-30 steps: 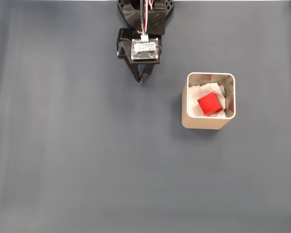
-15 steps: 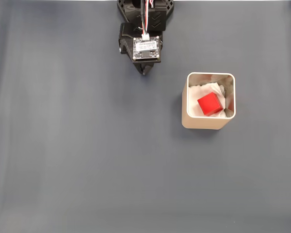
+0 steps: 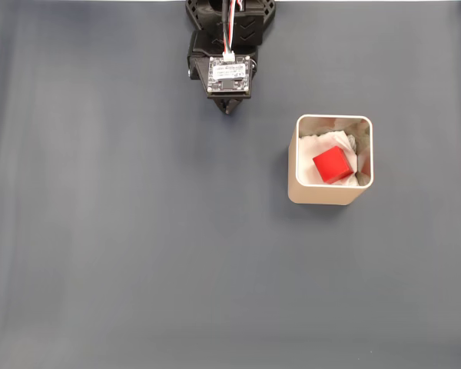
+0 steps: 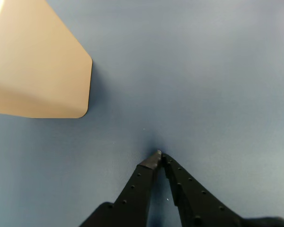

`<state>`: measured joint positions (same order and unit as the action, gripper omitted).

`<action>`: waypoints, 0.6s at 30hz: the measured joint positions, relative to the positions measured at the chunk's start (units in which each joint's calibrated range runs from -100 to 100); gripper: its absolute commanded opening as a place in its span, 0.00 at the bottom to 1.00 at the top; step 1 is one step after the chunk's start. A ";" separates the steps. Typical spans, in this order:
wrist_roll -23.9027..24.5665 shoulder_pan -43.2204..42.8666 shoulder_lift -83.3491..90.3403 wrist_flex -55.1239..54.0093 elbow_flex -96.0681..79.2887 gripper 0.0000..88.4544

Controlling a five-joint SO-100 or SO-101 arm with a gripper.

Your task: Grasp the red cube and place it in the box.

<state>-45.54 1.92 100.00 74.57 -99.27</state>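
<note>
The red cube [image 3: 331, 164] lies inside the beige box [image 3: 329, 194], on crumpled white paper, right of centre in the fixed view. My black gripper [image 3: 229, 110] is folded back at the top of that view, close to the arm's base and well to the upper left of the box. In the wrist view the gripper [image 4: 159, 154] is shut, its two fingertips meeting with nothing between them, just above the dark cloth. The box's outer wall [image 4: 38, 66] fills the upper left of the wrist view; the cube is hidden there.
A dark grey-blue cloth [image 3: 138, 254] covers the whole table. The arm's black base [image 3: 230, 15] sits at the top edge.
The gripper has drawn back toward the arm's base, up in the fixed view, and its fingers now look folded under the wrist. Cube and box have not moved.
</note>
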 measured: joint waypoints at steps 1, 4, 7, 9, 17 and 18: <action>0.00 0.00 0.00 0.08 0.00 0.01; -0.78 0.00 -0.09 0.41 0.00 0.01; -0.98 0.00 -0.09 0.41 0.00 0.01; -0.98 0.00 -0.09 0.41 0.00 0.01; -1.03 0.00 -0.09 0.41 0.00 0.01; -1.03 0.00 -0.09 0.41 0.00 0.01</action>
<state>-46.57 1.92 99.91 74.98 -99.27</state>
